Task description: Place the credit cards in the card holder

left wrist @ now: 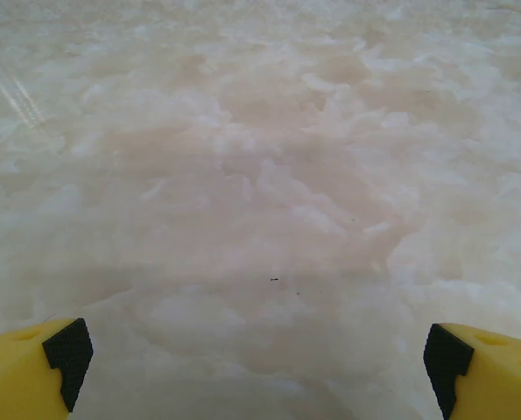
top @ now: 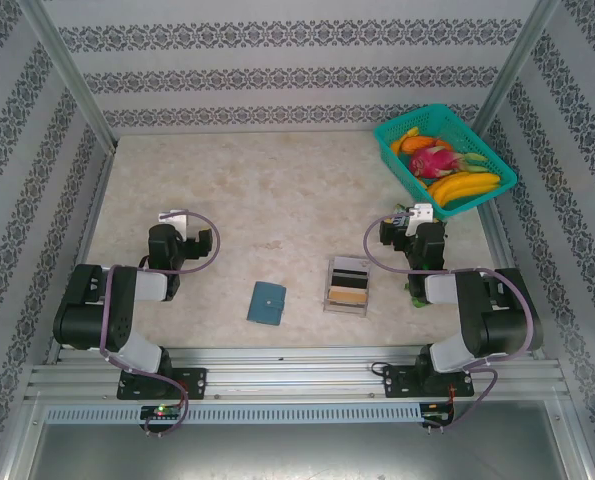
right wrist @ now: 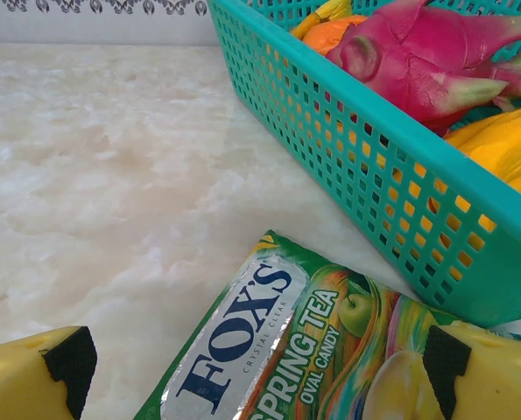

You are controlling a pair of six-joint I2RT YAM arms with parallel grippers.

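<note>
Credit cards (top: pixel 347 284) flat in a clear shallow tray (top: pixel 328 300) on the desk (top: pixel 277 190), close to the near edge and a little right of centre; a dark card toward the tray's far end, a tan-gold one toward its near end. Just left of the tray and apart from it, the teal-blue card holder (top: pixel 267 303), lying flat. Left end effector (top: pixel 174 217) well left of the card holder, low over bare desk, yellow fingers (left wrist: pixel 32 372) spread wide with nothing between. Right end effector (top: pixel 417 214) right of and beyond the tray, likewise spread wide and empty, hanging over a green-yellow candy packet (right wrist: pixel 278 350) printed "FOX'S SPRING TEA". Just beside the packet, toward the far right corner, a teal basket (right wrist: pixel 356 149) holding a pink dragon fruit (right wrist: pixel 435 44), bananas (top: pixel 465 186) and an orange fruit (top: pixel 417 143).
</note>
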